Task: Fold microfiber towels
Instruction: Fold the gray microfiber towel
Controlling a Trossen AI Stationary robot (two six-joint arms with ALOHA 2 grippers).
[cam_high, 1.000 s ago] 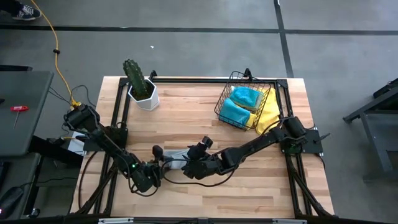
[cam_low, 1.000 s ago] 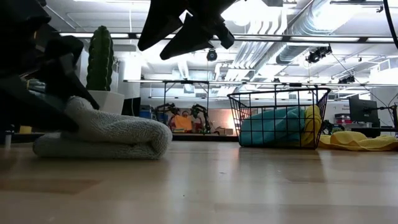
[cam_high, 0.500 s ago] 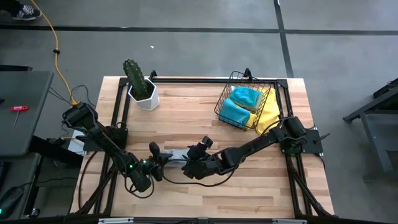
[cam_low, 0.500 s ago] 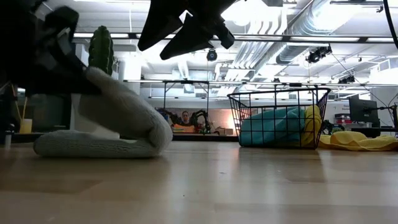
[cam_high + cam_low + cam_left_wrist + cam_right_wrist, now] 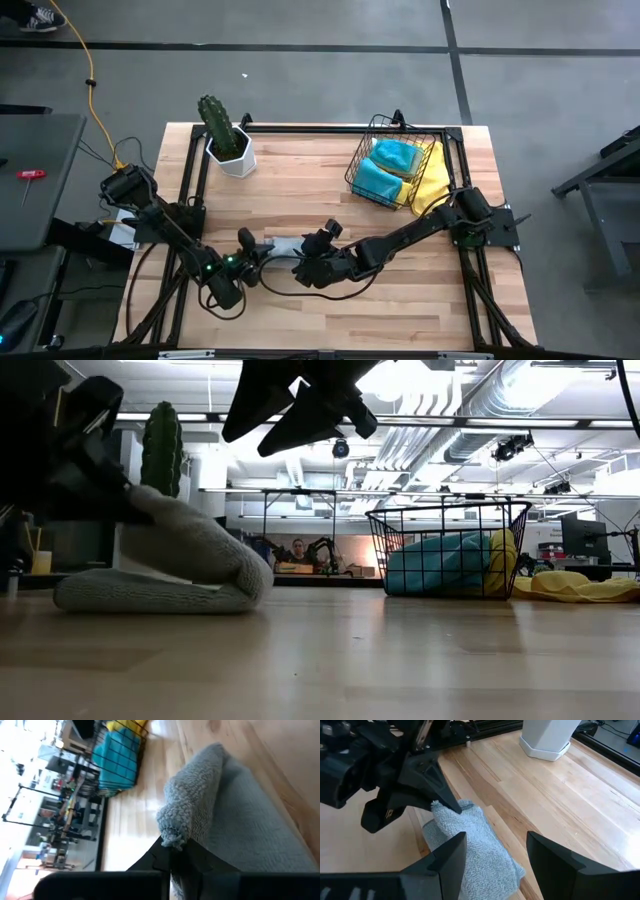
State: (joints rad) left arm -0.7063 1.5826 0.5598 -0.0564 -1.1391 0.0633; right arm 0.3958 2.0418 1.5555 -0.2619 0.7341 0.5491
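1. The left claw [image 5: 243,262], at the table's [image 5: 420,300] near-left, is pinched tight on an edge of the grey towel [image 5: 283,250], lifting it.
2. The right claw [image 5: 492,852] hovers just above that towel, jaws wide, holding nothing.

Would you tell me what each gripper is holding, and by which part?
The left gripper pinches the grey towel by its lifted edge; the right gripper is open, holding nothing.
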